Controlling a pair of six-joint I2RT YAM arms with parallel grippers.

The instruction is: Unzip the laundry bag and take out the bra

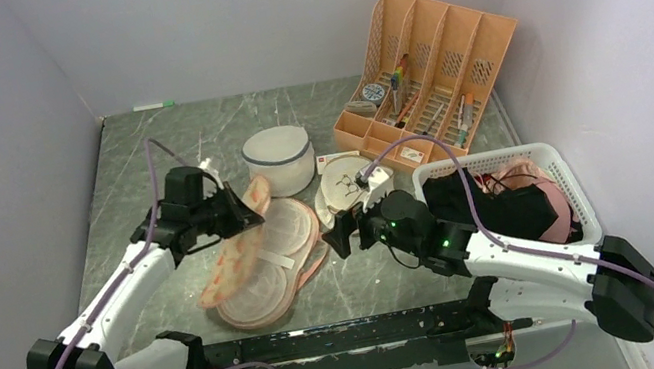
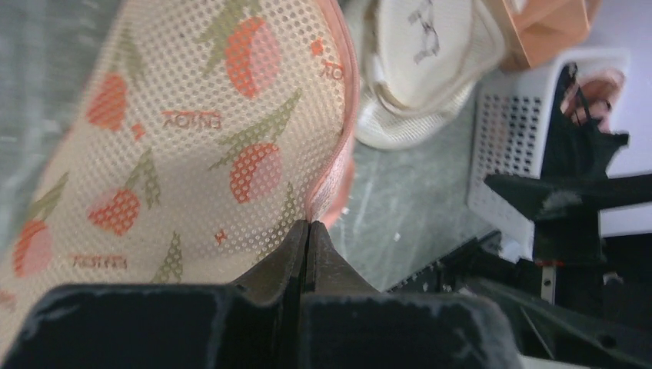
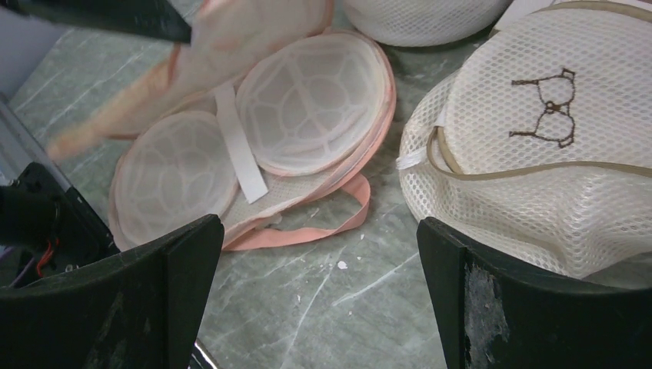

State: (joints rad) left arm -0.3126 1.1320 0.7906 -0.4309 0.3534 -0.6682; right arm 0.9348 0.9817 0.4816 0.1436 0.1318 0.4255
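Laundry bag (image 1: 261, 267) sits left of centre on the bench (image 1: 147, 165), and it's lying open! The printed flap is up off the lower half and tilted over to the left. Two pale rounded cups of lining show underneath.

Left jaws are pinched together right on the flap's pink edging (image 2: 342, 146), holding that flap in the air. Just above the bag stands a white dome bag (image 1: 279, 157) with blue trim.

On to the centre: a round cream bag (image 1: 344, 187) with a bra drawing lies just beside the laundry bag's right edge. Right jaws hang low over the bench in front of that cream bag, spread wide, nothing between them.

Further right is a white basket (image 1: 570, 177), and there's the bra (image 1: 498, 200), black, lying inside with pink garments. An orange organiser (image 1: 429, 65) fills the upper right.
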